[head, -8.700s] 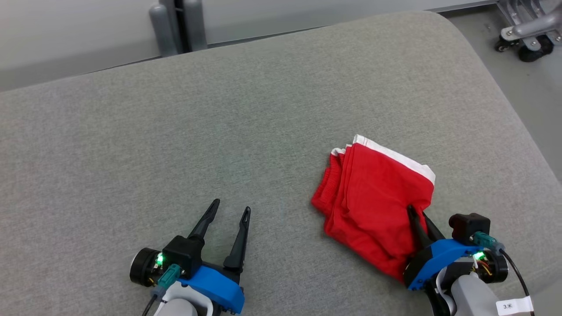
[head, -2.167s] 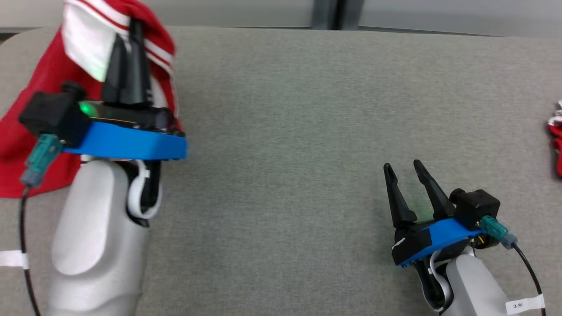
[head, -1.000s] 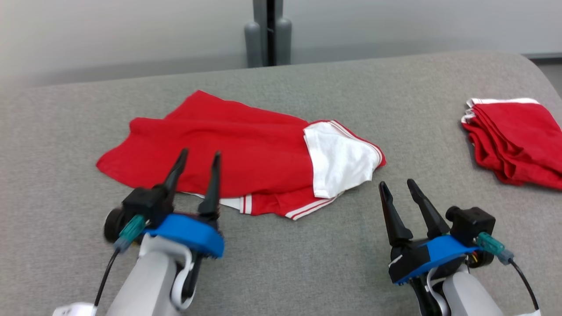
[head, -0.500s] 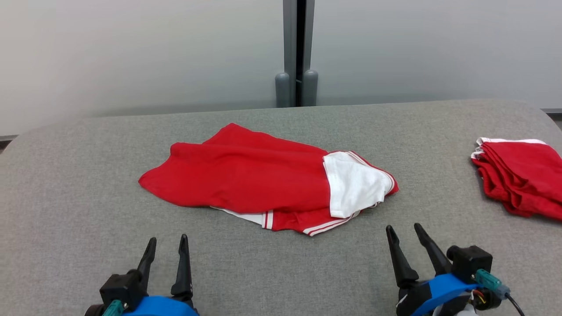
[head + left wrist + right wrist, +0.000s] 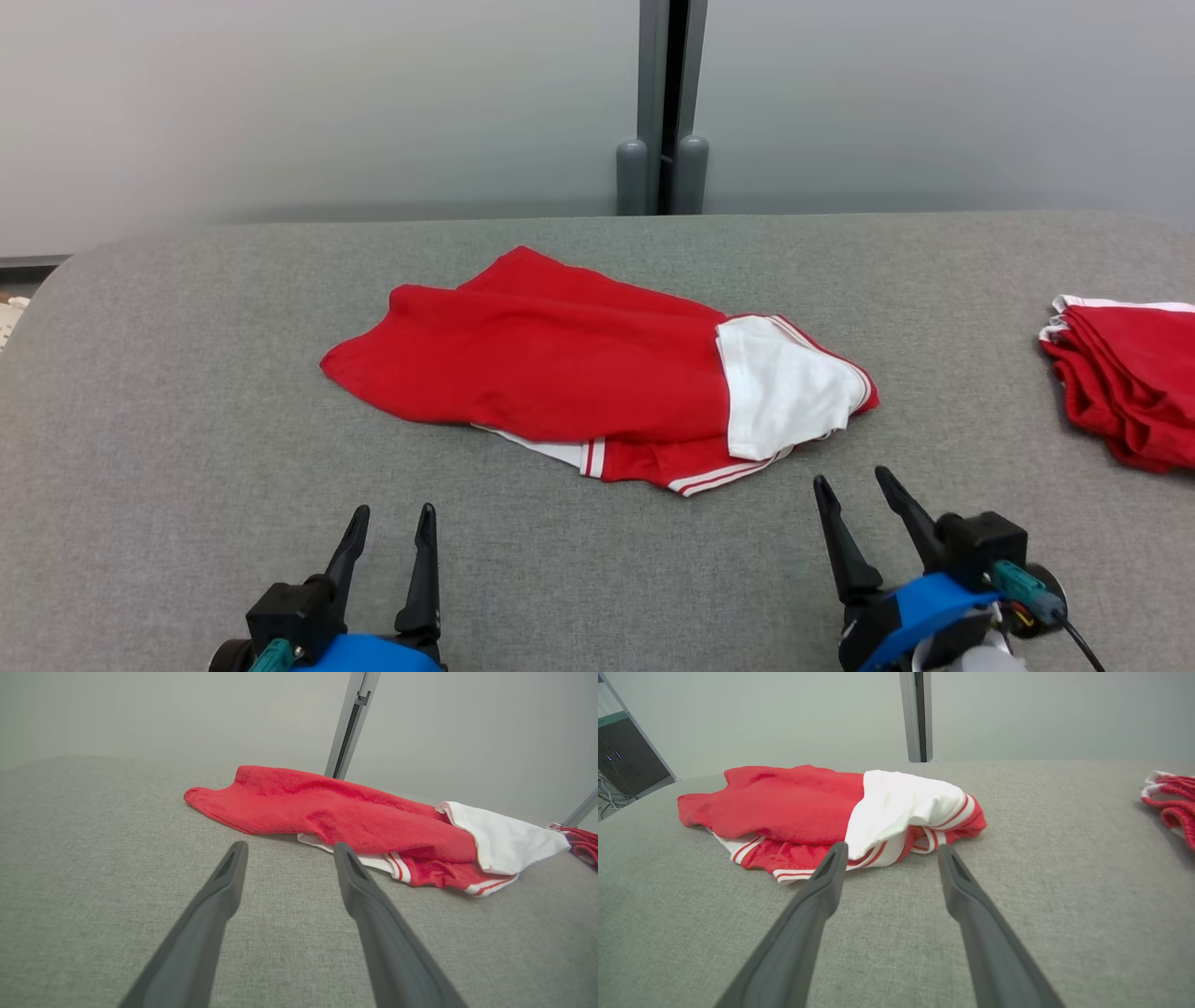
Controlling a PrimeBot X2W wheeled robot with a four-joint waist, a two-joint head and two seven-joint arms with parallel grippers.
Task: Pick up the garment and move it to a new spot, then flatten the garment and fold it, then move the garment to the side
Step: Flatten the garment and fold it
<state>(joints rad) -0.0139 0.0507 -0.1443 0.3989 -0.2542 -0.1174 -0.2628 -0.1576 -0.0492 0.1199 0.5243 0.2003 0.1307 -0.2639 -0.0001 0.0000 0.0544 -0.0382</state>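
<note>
At the near edge of the grey padded surface (image 5: 168,392), the left gripper (image 5: 395,513) and the right gripper (image 5: 850,478) are both standing with jaws spread wide and holding nothing, fingers pointing toward the garment (image 5: 560,373) but apart from it. The garment, red with white striped trim, is lying rumpled mid-surface, a white panel (image 5: 784,392) flopping over its right end and a striped hem (image 5: 728,474) poking out beneath the top layer. By the look of it, a pinch at that near edge is risking catching one layer only, leaving the cloth bunching instead of spreading; low fingers may also be snagging the soft cushion. A careless drag rightward could be disturbing the folded red pile (image 5: 1130,373) lying well apart at the right edge. No container is in play: both pieces are resting directly on the surface.
</note>
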